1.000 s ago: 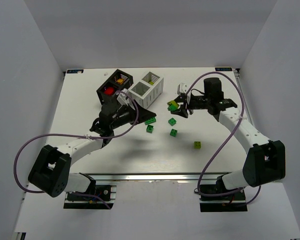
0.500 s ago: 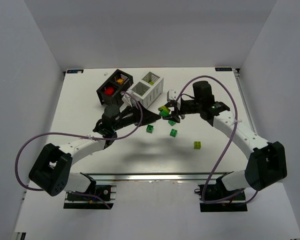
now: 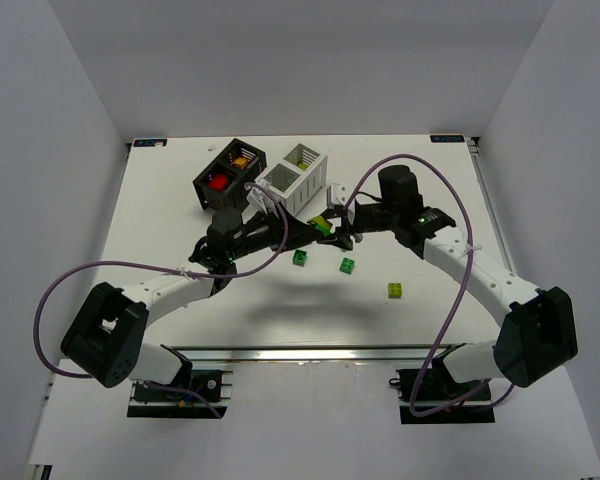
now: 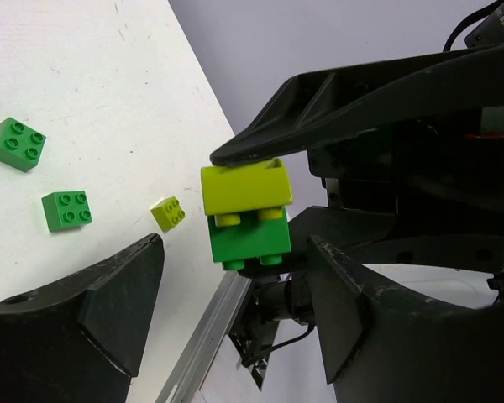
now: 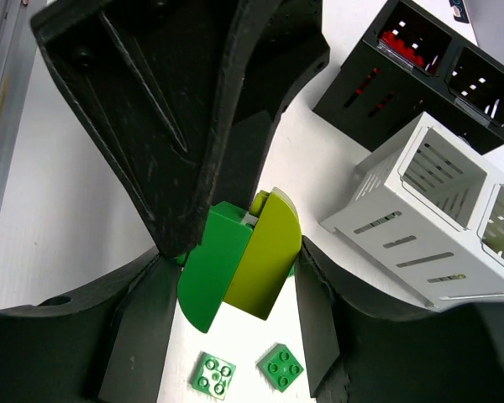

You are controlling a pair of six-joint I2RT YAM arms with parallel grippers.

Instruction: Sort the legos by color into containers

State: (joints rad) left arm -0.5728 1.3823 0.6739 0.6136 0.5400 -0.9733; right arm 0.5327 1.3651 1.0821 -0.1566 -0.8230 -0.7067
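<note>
White desk, boxed in by grey walls.
Your right pincer clamps a stacked yellow-green and green lego pair near the white container; your left pincer stands wide just beside it.

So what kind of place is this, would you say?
Probably a robotics lab test cell: a white table boxed in by plain grey panels, two arms bolted to an aluminium rail, and only toy bricks and slatted racks laid out.

Left container sits beside right container, loose legos before them
</note>
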